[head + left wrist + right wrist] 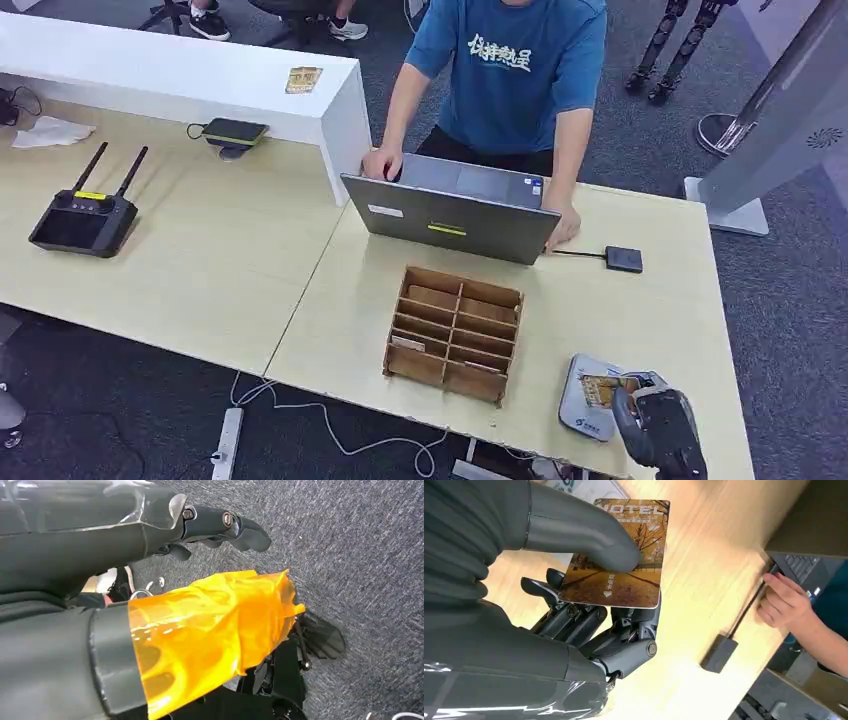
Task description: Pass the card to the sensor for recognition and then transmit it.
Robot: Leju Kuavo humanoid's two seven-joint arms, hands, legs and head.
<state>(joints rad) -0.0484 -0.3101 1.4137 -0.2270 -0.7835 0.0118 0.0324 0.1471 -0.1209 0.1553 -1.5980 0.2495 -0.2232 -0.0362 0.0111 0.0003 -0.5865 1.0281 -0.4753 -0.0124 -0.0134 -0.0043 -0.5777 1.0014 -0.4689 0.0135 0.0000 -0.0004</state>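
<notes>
The right hand (589, 605) pinches a glossy rectangular card (621, 555) between thick grey thumb and dark fingers, over the pale wooden table (620, 320). The left hand (220, 527) hangs over grey carpet (360, 550), fingers curled, holding nothing.

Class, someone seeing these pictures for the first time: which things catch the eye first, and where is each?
The right hand holds a HOTEL card under its thumb, above the light wooden table. A person leans over an open laptop at the table's far edge, with a wooden divider box just in front of it.
</notes>
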